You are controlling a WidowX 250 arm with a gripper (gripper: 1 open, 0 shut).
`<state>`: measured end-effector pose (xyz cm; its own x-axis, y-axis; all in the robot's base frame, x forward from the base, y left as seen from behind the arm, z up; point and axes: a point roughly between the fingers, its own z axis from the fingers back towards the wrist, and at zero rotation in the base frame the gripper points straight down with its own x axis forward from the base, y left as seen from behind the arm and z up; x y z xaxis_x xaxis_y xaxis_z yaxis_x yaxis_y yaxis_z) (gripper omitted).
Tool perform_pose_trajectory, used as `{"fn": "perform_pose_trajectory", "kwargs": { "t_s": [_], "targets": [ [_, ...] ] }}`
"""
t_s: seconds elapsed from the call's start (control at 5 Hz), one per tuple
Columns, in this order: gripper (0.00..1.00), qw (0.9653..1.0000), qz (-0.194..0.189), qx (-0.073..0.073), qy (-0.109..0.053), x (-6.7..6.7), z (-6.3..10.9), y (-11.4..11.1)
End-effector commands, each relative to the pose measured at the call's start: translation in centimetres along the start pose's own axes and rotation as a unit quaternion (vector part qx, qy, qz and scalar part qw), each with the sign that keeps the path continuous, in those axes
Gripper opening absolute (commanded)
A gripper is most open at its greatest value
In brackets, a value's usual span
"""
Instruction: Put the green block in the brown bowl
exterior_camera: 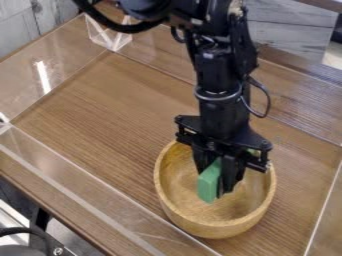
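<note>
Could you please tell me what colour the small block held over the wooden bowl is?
Bright green: the small rectangular block, shown clearly in the camera view, inside the round light-brown wooden bowl.

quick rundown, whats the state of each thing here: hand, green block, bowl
hand: pointing down into the bowl, closed on the green block
green block: upright, gripped between the fingers, inside the bowl's rim; cannot tell if its lower end touches the bowl floor
brown bowl: upright on the wooden table, nothing in it but the held block
</note>
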<state>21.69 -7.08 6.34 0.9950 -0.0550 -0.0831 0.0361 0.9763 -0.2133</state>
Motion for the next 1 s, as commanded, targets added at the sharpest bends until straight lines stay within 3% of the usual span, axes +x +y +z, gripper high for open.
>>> {"fn": "perform_pose_trajectory", "kwargs": {
  "t_s": [0.0, 0.8],
  "targets": [
    [0.00, 0.9998, -0.005, -0.007, -0.020, 0.94, 0.98, -0.12],
    [0.00, 0.9997, -0.001, -0.014, -0.018, 1.26, 0.74, 0.21]
  ]
}}
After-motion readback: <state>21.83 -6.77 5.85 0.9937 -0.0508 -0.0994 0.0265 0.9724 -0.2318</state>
